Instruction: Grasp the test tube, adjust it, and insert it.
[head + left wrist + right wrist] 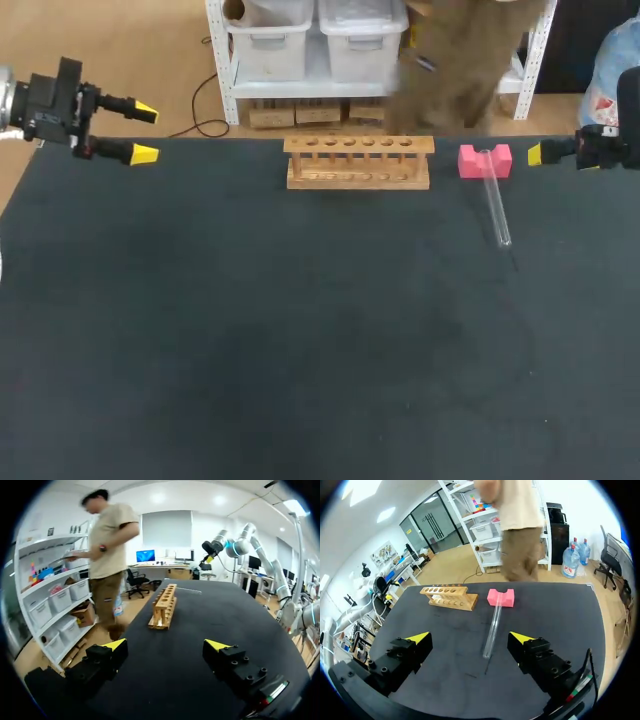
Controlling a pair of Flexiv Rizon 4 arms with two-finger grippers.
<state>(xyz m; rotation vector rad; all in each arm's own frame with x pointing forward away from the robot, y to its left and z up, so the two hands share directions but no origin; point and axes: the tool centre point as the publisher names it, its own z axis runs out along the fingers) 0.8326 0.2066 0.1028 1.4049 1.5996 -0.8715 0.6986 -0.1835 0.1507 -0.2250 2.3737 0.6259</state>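
Tube lies ahead of right gripper, fingers wide apart, empty; left gripper likewise.

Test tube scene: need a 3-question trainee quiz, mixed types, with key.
1. True or false: the test tube stands upright in the wooden rack.
2. Which holds? A: the left gripper is shut on the tube. B: both grippers are open and empty. C: the right gripper holds the rack.
3. Fill in: one end of the tube rests on the ___ block.
Key: 1 false, it lies on the table, apart from the rack. 2 B. 3 pink.
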